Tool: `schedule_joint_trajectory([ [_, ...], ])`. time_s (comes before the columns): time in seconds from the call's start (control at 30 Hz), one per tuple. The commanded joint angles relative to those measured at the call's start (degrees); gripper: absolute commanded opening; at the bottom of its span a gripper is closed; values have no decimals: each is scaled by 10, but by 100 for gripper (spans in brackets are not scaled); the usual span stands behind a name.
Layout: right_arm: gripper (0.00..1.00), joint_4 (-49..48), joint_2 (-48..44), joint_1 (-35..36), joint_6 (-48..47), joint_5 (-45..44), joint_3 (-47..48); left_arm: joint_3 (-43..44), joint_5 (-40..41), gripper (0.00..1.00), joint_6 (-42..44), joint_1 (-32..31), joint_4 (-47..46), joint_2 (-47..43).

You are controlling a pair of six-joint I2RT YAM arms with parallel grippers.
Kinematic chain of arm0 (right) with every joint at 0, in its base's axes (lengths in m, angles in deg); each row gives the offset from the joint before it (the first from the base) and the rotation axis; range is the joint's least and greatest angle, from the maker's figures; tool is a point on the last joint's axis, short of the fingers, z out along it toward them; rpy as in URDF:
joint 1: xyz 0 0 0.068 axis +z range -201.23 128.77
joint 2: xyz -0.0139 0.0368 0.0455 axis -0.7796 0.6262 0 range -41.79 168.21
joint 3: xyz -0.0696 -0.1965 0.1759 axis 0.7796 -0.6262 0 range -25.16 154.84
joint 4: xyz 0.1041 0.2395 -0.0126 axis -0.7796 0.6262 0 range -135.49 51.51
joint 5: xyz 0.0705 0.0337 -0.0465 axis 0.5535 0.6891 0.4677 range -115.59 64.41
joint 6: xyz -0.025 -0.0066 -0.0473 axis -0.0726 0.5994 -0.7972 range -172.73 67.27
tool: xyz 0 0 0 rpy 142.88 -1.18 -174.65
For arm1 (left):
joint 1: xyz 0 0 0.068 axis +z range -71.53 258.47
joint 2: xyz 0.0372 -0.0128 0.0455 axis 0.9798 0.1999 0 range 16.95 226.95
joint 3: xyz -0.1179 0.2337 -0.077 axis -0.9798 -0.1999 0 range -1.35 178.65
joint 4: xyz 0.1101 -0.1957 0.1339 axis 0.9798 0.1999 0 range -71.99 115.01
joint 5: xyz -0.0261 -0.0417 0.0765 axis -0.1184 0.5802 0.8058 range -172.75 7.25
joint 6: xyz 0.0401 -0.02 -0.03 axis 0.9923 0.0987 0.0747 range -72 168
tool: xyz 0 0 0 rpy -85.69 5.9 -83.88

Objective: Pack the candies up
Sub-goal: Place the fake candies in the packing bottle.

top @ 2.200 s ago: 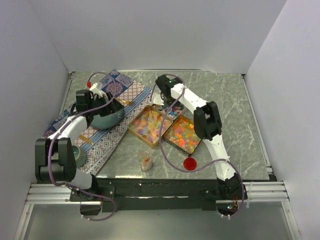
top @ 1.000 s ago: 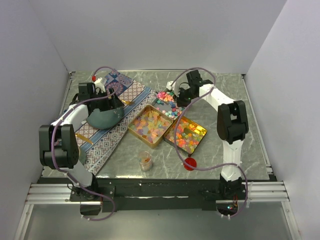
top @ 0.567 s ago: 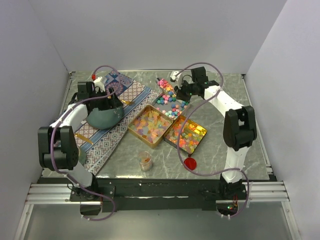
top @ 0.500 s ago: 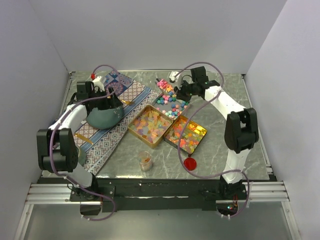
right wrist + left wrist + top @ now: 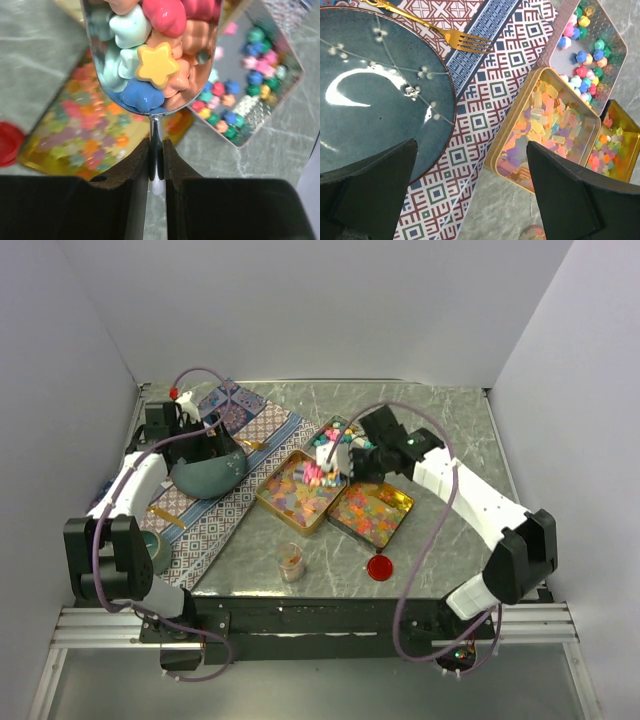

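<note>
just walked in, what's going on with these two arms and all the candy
The right gripper is shut on the handle of a small metal scoop heaped with pastel star candies, holding it in the air above the open candy tins. The left gripper is open and holds nothing, hovering over the dark teal plate on the patterned mat. A small glass cup and a red disc sit nearer the arm bases.

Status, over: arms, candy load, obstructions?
Left gripper jaws open over blue plate. Right gripper jaws shut on scoop, heaped with pastel candies, above the tins. Nothing seen in the way.
</note>
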Motion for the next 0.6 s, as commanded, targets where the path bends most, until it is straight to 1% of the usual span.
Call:
schedule_joint_trajectory([
  [0.0, 0, 65, -49, 66, -24, -71, -5, 12, 13, 97, -26, 2, -2, -31],
  [0.07, 0, 89, -58, 104, -25, -105, -7, 1, 28, 97, -30, 1, -14, -48],
  [0.17, 0, 117, -64, 138, -34, -134, -7, -15, 49, 97, -24, 2, -12, -74],
  [0.3, 0, 152, -57, 198, -44, -214, -11, -65, 45, 97, -22, 2, -26, -126],
  [0.43, 0, 177, -48, 232, -39, -249, 5, -122, 33, 97, -37, 2, -77, -184],
  [0.57, 0, 196, -20, 258, -33, -276, 34, -154, 34, 97, -30, 2, -86, -237],
])
